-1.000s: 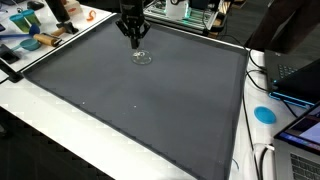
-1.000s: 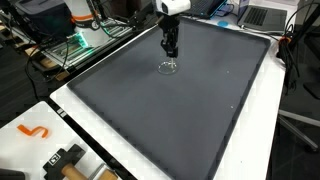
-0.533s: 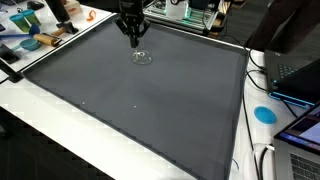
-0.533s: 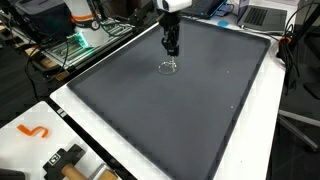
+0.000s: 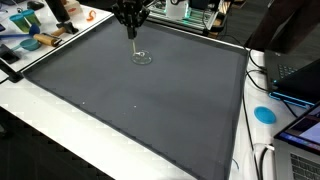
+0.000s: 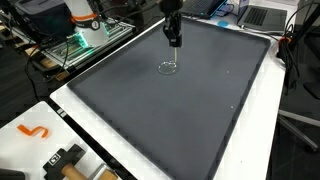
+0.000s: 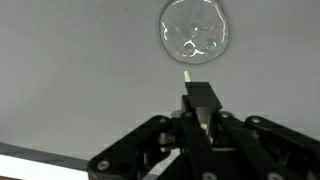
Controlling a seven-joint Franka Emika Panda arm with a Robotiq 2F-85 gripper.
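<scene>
In the wrist view my claw [image 7: 200, 108] sits at bottom centre, the stick [image 7: 187, 78] between my fingers pointing up-frame. The dish [image 7: 195, 30] lies flat on the mat [image 7: 70, 70] at top centre, slightly right, just above the stick's tip.
</scene>
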